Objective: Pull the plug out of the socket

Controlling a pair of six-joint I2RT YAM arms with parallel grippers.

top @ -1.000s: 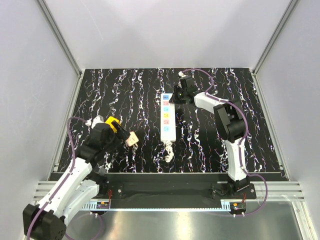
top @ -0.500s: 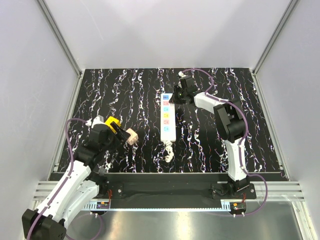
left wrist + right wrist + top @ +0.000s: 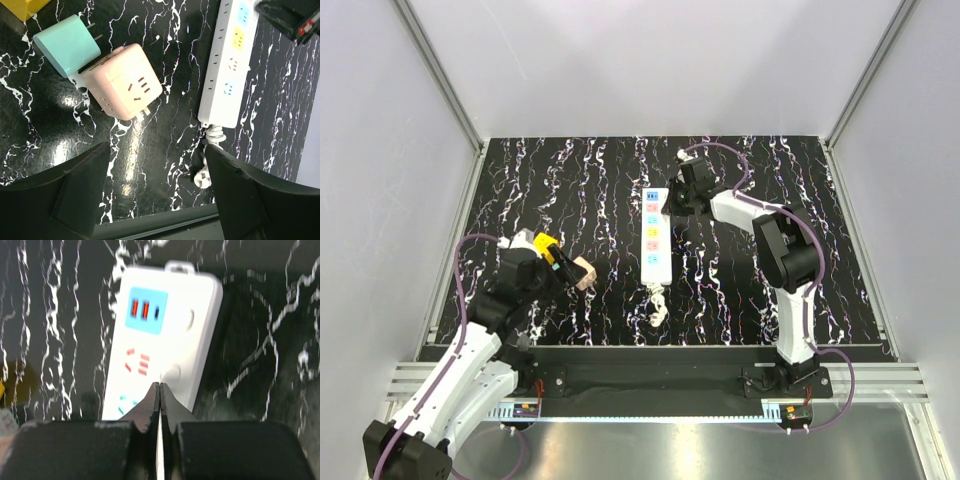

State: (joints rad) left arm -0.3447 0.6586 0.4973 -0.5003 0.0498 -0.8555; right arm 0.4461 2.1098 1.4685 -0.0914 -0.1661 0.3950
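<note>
Surface: glossy black table (image 3: 570,180) veined in white, enclosed by plain pale walls (image 3: 650,60).
Right jaws: the right gripper (image 3: 160,390) is closed tip to tip with nothing between the fingers. It is poised over the far end of the power strip (image 3: 165,325). Whether it presses on the casing cannot be told.
Left jaws: the left gripper (image 3: 156,150) is spread wide and empty above the table.
Plug: the pink cube (image 3: 122,82) lies on the table just beyond the left fingertips, prongs exposed, close beside a teal plug (image 3: 67,45). Contact between the two cannot be told.
Socket location: the power strip lies flat at mid-table, lengthwise away from the arm bases and well apart from the pink cube. No visible outlet carries a plug, so the pull appears complete.
Risk, strip: closed tips bearing on smooth plastic could skid off or push the light strip across the slick table.
Risk, cord: the knotted cord (image 3: 212,135) could drag or snag if the strip shifts.
Risk, cube: a careless left-arm move could knock the cube, which may rock on its prongs, into the teal plug.
Materials: hard moulded plastic throughout. The strip is matte white, long and narrow with rounded corners and coloured outlet patches. The cube is soft-edged and pastel.
Cord: short, white and rubbery.
</note>
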